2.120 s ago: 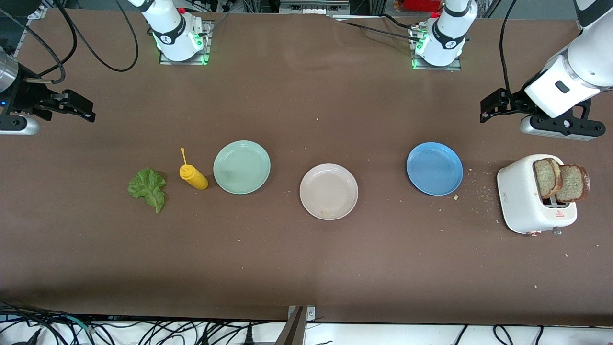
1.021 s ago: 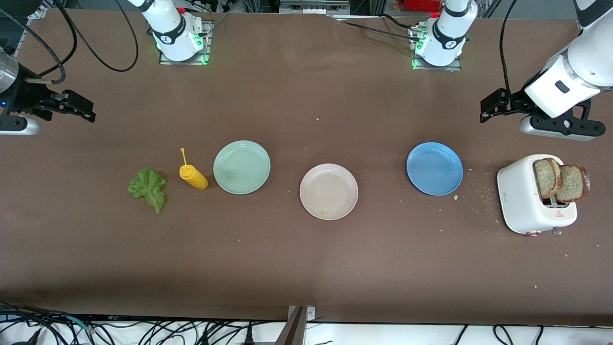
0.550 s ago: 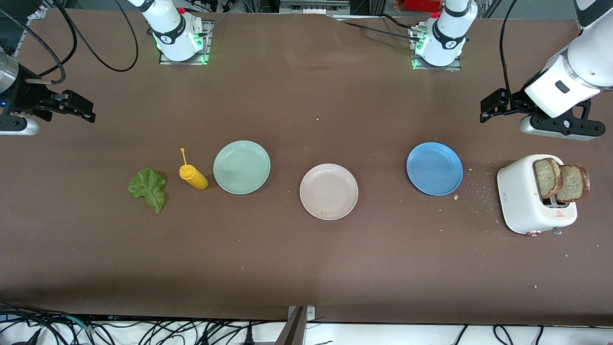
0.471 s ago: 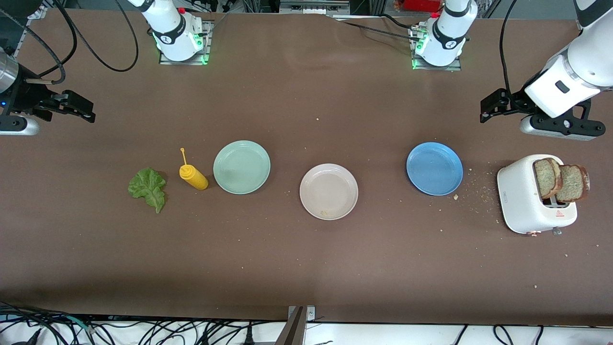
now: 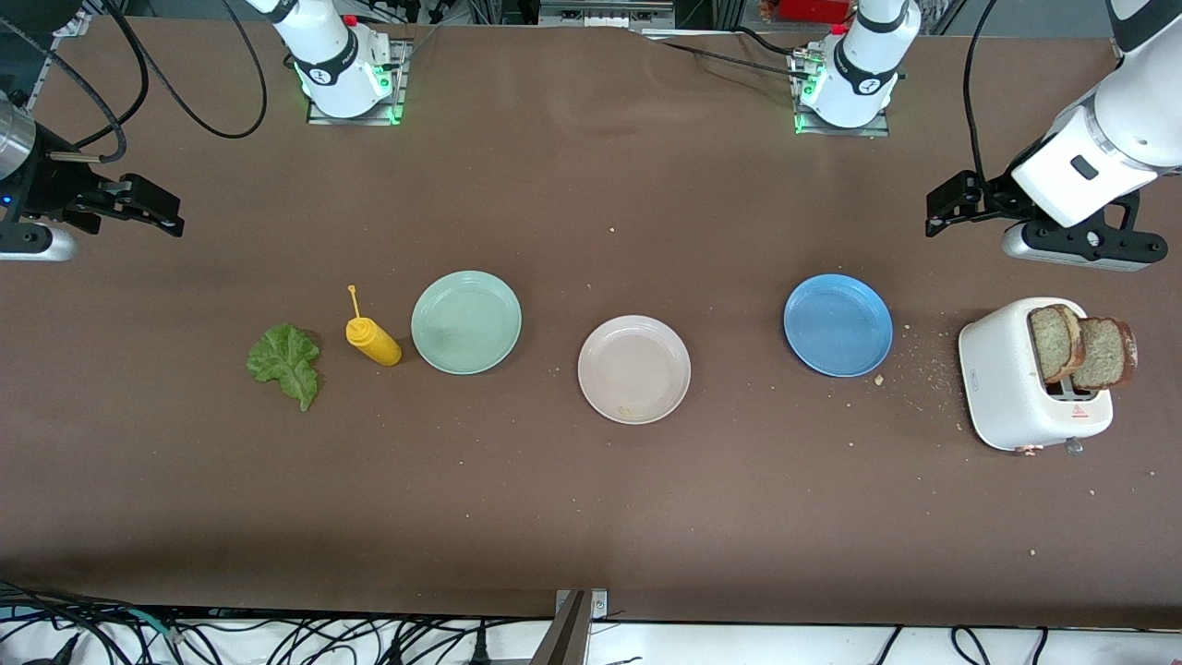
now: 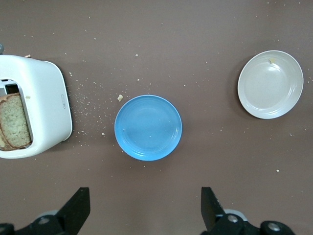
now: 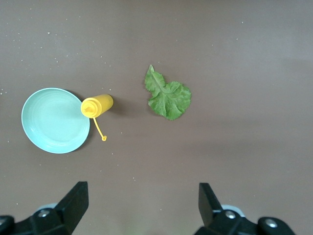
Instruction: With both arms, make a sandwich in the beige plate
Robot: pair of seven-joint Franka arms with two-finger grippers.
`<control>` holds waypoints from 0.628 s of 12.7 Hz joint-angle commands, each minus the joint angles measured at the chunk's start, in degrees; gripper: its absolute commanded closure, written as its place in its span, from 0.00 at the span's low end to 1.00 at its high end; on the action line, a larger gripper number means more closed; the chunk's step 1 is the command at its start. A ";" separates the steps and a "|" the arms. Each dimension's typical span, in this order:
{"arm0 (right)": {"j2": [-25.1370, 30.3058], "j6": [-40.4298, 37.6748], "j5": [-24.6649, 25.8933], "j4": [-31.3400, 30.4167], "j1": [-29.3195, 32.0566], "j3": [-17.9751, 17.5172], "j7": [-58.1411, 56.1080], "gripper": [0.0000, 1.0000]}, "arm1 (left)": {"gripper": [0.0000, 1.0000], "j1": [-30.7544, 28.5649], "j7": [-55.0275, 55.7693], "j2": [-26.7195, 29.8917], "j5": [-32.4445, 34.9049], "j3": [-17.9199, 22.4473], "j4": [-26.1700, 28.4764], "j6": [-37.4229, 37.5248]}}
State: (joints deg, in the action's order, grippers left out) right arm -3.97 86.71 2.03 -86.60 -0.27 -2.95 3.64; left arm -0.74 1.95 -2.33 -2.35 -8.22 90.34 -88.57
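Beige plate [image 5: 633, 369]: we find it bare at mid-table, between the mint-green plate [image 5: 466, 321] and the blue plate [image 5: 838, 324].
Bread slices [image 5: 1080, 346]: both stand in the white toaster [image 5: 1020, 383] at the left arm's end of the table.
Lettuce leaf [image 5: 286, 362]: flat on the table beside the yellow squeeze bottle [image 5: 373, 341].
Left gripper [image 5: 946, 208]: fingers spread, holding nothing, above bare table near the toaster.
Right gripper [image 5: 152, 211]: fingers spread, empty, above bare table.
Risk: we judge a slice could crumble or snag in its slot; the limp leaf could slip or land on a neighbouring plate.
Change since earlier frames: none; both arms wait.
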 commanded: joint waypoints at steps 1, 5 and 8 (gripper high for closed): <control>0.11 0.48 -0.89 -0.33 -0.08 0.14 -0.39 0.00 | 0.00 0.12 -1.25 0.92 0.41 0.40 0.63 0.68; 0.11 0.48 -0.89 -0.33 0.01 0.23 -0.39 0.00 | 0.00 -0.49 -1.16 0.49 0.59 0.66 0.54 0.25; 0.11 0.48 -0.89 -0.33 -0.08 0.14 -0.39 0.00 | 0.00 -4.79 -1.25 -5.64 0.68 0.66 -4.10 0.24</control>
State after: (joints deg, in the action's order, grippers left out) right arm -4.12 86.72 2.03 -86.64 -0.27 -2.95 3.64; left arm -2.89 1.95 -3.71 -2.29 -7.55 90.17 -88.68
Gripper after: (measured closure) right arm 0.000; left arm 0.000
